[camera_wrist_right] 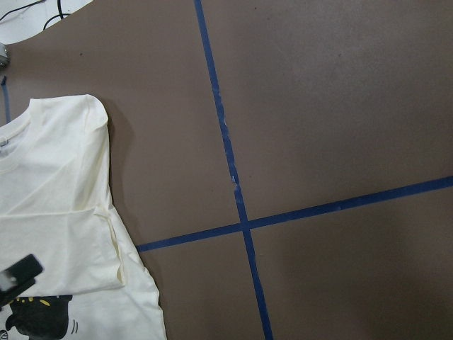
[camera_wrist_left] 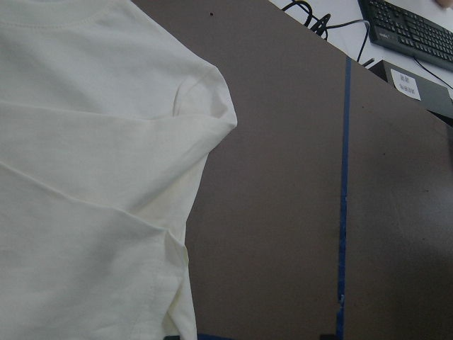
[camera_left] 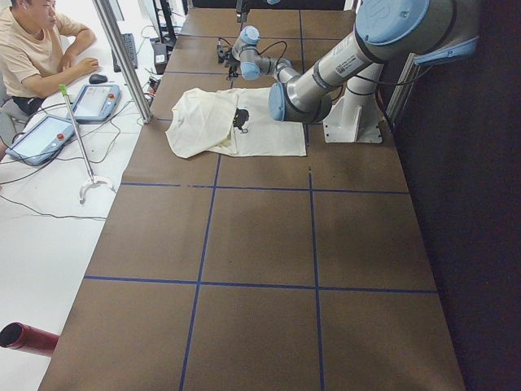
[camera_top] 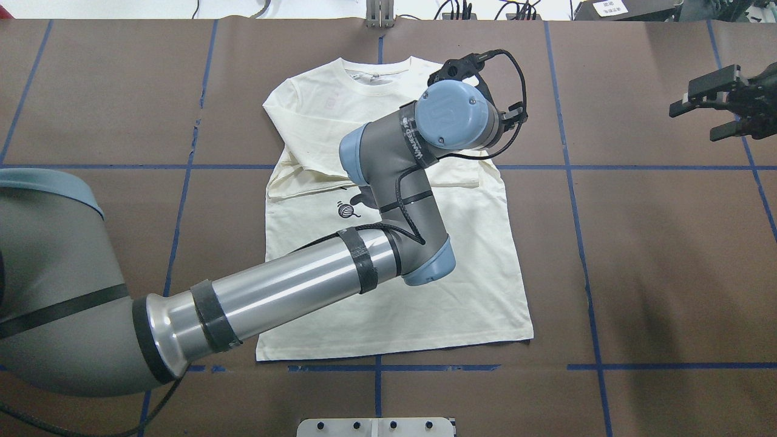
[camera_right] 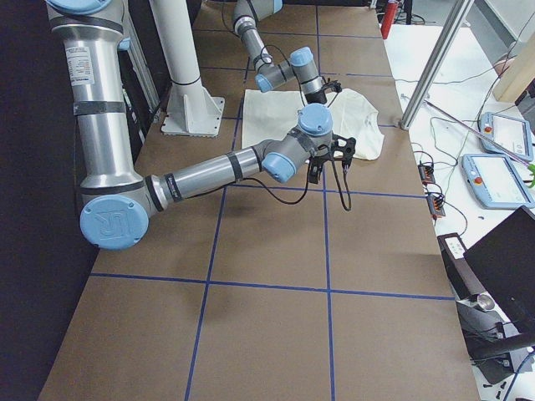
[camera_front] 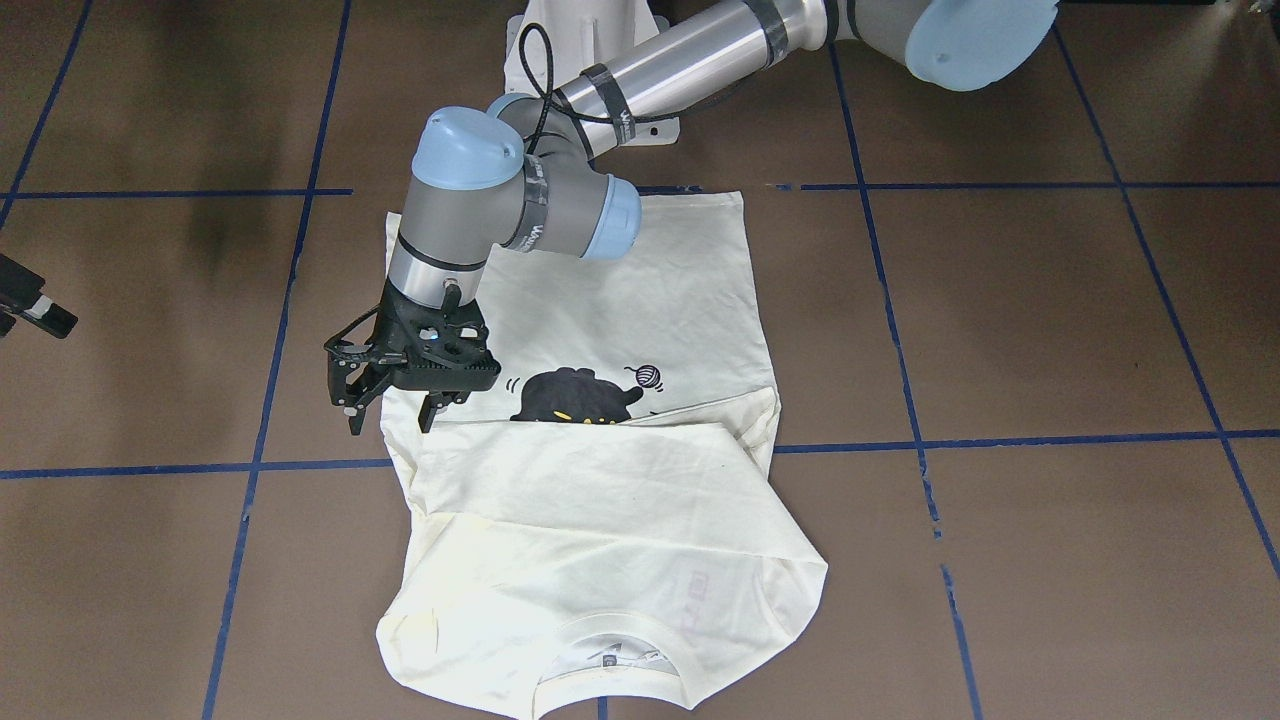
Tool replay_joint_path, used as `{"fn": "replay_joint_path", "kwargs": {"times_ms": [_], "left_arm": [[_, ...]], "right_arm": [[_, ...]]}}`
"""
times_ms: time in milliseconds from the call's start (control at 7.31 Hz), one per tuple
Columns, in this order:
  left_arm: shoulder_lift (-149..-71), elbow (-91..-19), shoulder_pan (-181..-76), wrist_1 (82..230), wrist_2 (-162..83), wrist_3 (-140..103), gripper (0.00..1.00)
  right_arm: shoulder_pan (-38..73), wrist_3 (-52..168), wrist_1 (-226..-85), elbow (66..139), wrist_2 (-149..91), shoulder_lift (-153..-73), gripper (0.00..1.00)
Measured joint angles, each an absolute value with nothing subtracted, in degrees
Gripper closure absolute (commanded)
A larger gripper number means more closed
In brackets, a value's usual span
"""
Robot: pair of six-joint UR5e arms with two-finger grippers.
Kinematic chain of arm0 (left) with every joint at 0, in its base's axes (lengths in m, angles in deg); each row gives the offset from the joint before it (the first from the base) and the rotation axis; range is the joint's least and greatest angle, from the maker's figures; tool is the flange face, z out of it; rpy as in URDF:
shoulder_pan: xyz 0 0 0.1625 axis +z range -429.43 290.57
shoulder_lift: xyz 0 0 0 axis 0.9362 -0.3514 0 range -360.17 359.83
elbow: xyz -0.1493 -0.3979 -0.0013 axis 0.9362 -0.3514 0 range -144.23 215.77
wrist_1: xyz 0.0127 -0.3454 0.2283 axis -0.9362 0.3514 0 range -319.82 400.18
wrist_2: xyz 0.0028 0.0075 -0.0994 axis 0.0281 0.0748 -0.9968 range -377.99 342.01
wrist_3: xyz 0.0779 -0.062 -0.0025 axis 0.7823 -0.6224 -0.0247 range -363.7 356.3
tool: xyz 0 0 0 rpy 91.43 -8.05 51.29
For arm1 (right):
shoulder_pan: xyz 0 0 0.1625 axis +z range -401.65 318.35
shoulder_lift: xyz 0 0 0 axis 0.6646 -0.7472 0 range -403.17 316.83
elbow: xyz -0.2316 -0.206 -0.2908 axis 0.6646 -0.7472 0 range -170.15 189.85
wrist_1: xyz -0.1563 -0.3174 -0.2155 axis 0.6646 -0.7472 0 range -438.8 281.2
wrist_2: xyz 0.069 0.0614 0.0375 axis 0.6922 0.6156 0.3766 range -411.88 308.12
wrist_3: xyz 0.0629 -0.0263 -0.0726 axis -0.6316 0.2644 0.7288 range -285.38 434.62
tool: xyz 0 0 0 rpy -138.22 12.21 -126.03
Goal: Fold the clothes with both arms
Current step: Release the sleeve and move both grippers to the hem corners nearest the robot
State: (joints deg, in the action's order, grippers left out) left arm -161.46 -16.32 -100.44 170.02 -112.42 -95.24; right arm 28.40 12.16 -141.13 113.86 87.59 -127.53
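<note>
Left gripper [camera_front: 390,415] parted, empty, just above shirt [camera_front: 600,560] edge; right gripper [camera_top: 698,115] likewise parted, well apart, far right. Sleeves [camera_front: 600,460] folded in; body folds apparently left.

Item count, table and surroundings, for your log.
You have two arms, left arm [camera_front: 660,70] and right arm [camera_right: 209,171], each with one gripper: left gripper [camera_front: 390,420], right gripper [camera_top: 698,115]. That is two fingers apiece, four in all. One shirt [camera_front: 600,520] lies just beside the left fingers [camera_front: 352,415], well apart from the right ones; it carries one cat print [camera_front: 575,395] and one yarn ball [camera_front: 648,375]. Far from all the fingers: one person [camera_left: 28,49], two pendants [camera_left: 96,102] [camera_left: 41,138], one keyboard [camera_wrist_left: 410,28].
</note>
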Motion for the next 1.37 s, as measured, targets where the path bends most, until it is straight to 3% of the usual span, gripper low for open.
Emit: {"fn": "replay_joint_path", "kwargs": {"times_ms": [410, 684, 958, 1368], "left_arm": [[-142.5, -48.7, -106.4, 151.7, -120.5, -85.1, 0.32], [-128.8, -63.9, -110.7, 147.6, -125.0, -76.2, 0.32], [-122.4, -67.6, -114.7, 147.3, -130.9, -72.4, 0.31], [-121.2, -66.5, -115.6, 148.1, -131.9, -72.3, 0.30]], "right_arm": [[11.7, -3.1, -141.3, 118.3, 68.7, -127.2, 0.01], [-5.1, -19.1, -141.8, 123.0, 52.1, -127.2, 0.08], [-18.7, -30.5, -142.8, 124.7, 38.8, -127.5, 0.15], [-31.7, -40.7, -153.6, 127.1, 26.0, -127.7, 0.20]]}}
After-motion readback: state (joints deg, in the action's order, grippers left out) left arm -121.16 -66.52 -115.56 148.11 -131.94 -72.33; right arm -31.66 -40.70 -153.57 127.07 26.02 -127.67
